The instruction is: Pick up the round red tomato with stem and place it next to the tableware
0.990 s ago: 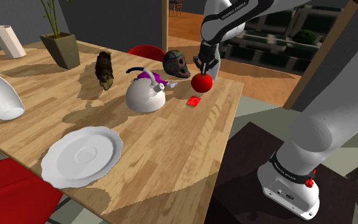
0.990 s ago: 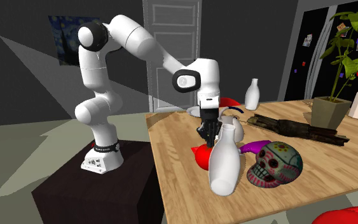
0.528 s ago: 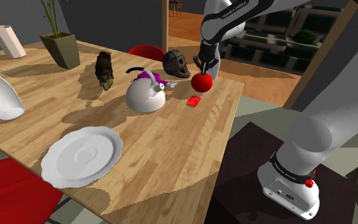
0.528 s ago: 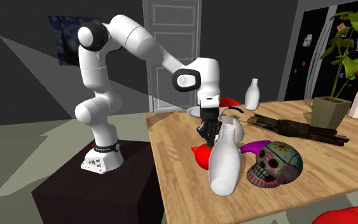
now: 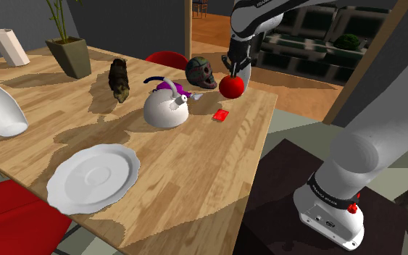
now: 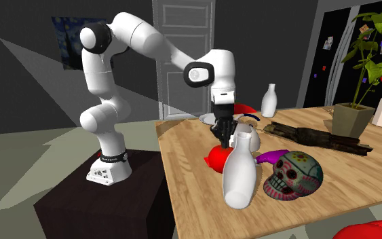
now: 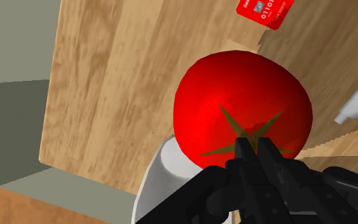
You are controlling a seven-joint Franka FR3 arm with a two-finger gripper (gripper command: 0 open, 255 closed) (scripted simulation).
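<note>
Red tomato [image 5: 231, 86] is in the gripper [image 5: 233, 72]. On the wrist cam the black fingers [image 7: 242, 156] are clenched on its green-brown stem, and the fruit hangs straight below them. I can't tell whether its base clears the wood.

Shoulder cam:
- Tomato sits over the far corner of the wooden table [image 5: 195, 166], at about 2 o'clock from the white teapot [image 5: 166, 109] and near it, not touching.
- Small red card [image 5: 221, 114] lies flat on the wood at 7 o'clock from the tomato, close by.
- Painted skull [image 5: 200, 72] is at 10 o'clock from the tomato, just beside it.
- White plate [image 5: 93, 176] is at 7 o'clock from the teapot, well apart from the tomato.

Second exterior cam: a white bottle [image 6: 239, 173] in the foreground covers part of the tomato [image 6: 214, 157]. The arm comes straight down onto it from 12 o'clock.
</note>
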